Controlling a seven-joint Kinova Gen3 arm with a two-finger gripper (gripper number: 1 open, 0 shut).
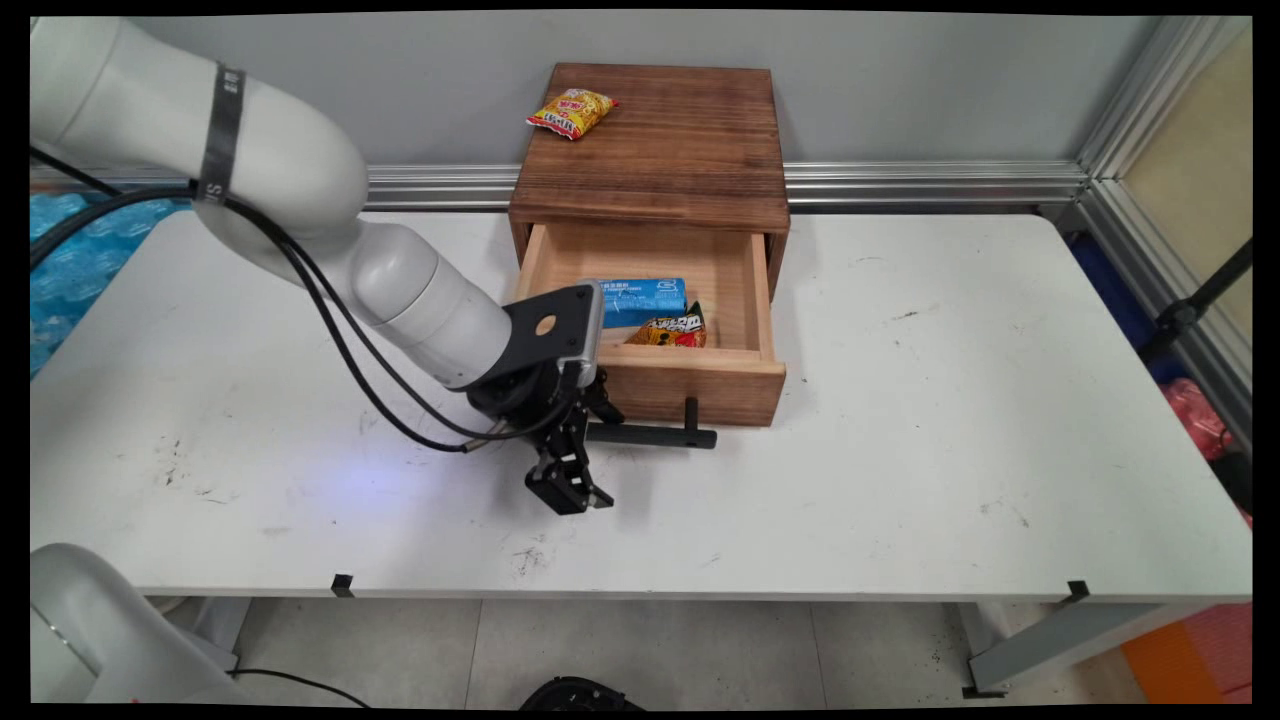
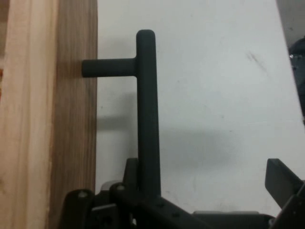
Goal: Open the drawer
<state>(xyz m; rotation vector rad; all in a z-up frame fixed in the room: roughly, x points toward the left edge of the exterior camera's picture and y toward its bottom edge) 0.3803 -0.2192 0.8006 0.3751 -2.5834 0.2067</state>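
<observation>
Main view: 1 wooden cabinet on table; 1 drawer pulled out, w/ 1 blue box and 1 red snack bag inside; 1 yellow snack bag on top. Gripper astride handle, holding nothing.
Hand view: fingers spread wide; 1 handle bar beside the left one, not pinched.

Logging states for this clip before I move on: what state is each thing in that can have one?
Drawer: pulled open from the wooden cabinet.
Drawer handle: between the gripper's fingers, not clamped.
Gripper: open, astride the handle.
Blue box: lying inside the drawer.
Red-orange snack packet: lying inside the drawer, beside the box.
Yellow snack packet: lying on the cabinet top.
</observation>
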